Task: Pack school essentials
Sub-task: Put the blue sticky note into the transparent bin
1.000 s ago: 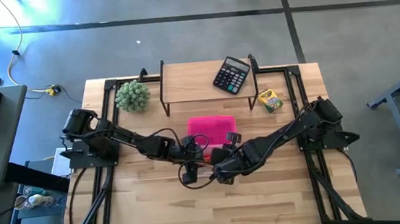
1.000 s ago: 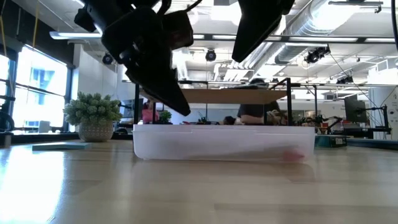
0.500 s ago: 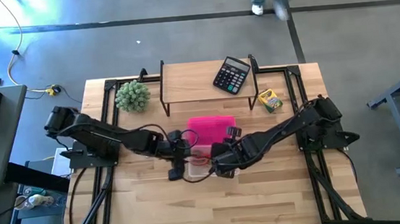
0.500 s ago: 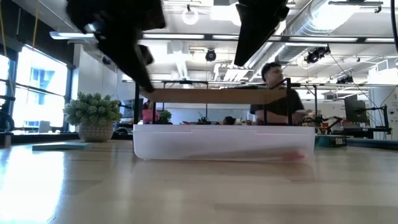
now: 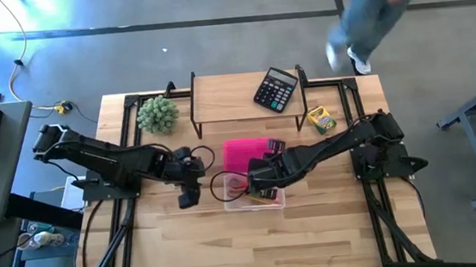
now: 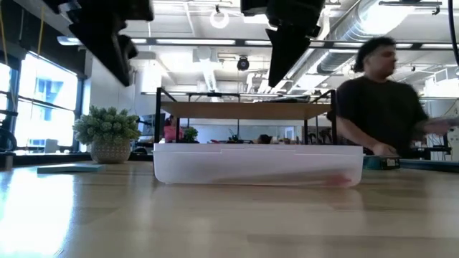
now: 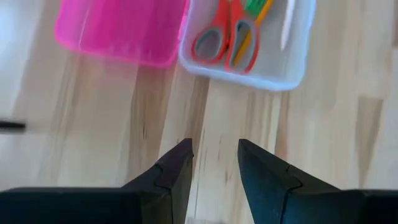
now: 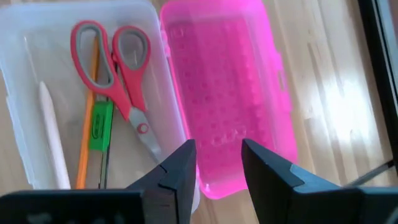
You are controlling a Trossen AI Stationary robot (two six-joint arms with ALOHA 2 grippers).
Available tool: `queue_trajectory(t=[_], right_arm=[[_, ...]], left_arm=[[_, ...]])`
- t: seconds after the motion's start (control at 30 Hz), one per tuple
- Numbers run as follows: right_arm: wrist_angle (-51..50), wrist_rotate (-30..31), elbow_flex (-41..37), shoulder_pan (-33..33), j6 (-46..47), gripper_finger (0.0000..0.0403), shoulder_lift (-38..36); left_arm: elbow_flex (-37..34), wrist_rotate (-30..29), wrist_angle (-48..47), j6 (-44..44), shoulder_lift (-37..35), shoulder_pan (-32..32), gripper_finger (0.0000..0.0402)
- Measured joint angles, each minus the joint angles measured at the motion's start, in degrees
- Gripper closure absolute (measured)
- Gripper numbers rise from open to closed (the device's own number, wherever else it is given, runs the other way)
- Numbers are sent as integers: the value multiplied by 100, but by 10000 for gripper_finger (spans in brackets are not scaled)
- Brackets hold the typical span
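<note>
Left gripper (image 7: 214,163) slightly apart over bare wood beside the box (image 7: 292,65); right gripper (image 8: 217,163) slightly apart above the lid (image 8: 227,93). Inside: 1 scissors (image 8: 115,78).

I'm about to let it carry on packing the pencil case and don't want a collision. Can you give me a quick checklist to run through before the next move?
1. Clear case tray open, pink lid flipped beside it: ok.
2. Red-handled scissors, green piece and orange pencil lying inside the tray: ok.
3. Right gripper open and empty above the case: ok.
4. Left gripper open, empty, off the tray over bare table: ok.
5. Crayon box packed: not ok; it lies by the shelf's right leg.
6. Person clear of the table: ok, walking past the far edge.
</note>
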Motion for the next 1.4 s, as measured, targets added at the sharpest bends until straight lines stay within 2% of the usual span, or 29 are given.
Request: queue_trajectory(t=[0.23, 0.63, 0.8, 1.0, 1.4], right_arm=[[-35, 1, 0, -22, -112, 281, 1], [-41, -18, 0, -101, -263, 281, 2], [-41, -57, 0, -122, -280, 281, 2], [-38, -67, 0, -121, -280, 281, 2], [-5, -68, 0, -121, -280, 281, 2]], left_arm=[[-21, 153, -665, -270, -133, 60, 278], [-14, -76, -1179, -357, -87, 79, 194], [-14, -308, -1804, -386, -87, 150, 173], [-14, -445, -2464, -522, -87, 290, 171], [-798, -372, -2296, -913, -549, 153, 172]])
